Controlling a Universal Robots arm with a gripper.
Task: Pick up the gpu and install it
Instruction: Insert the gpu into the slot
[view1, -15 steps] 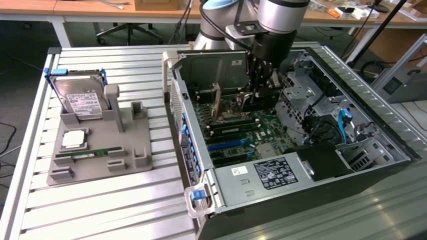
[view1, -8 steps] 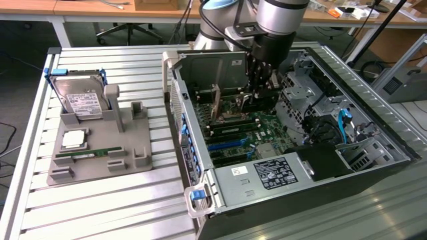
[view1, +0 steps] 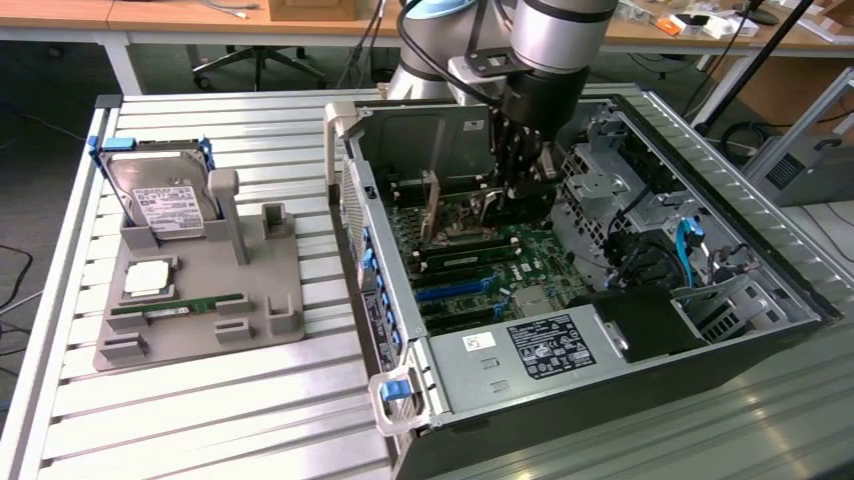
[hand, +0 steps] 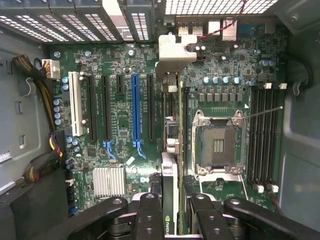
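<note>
So the biggest thing we've got here is the open PC case (view1: 587, 300), lying on its side on the slatted metal bench (view1: 200, 420) so the motherboard (hand: 120, 100) faces up and the arm can come straight down into it. That's our guess for the layout, anyway.

The arm (view1: 561, 40) is reaching down into the case around 12 o'clock from the board's centre in the exterior view. The gripper (hand: 170, 210) is clamped on the gpu (hand: 171, 165), holding it edge-on by its top edge, with the silvery bracket (hand: 175, 57) pointing toward the rear slot openings. The card hangs over the slots between the blue slot (hand: 135, 110) and the empty CPU socket (hand: 218, 145); we can't tell if it's seated yet.

Off at 9 o'clock from the case sits the grey parts holder (view1: 200, 300), with the hard drive (view1: 160, 195) propped upright and the memory stick (view1: 180, 305) lying flat, probably so each part is easy to grab.

Behind it all: wooden desks (view1: 200, 15) and an office chair (view1: 254, 60).
</note>
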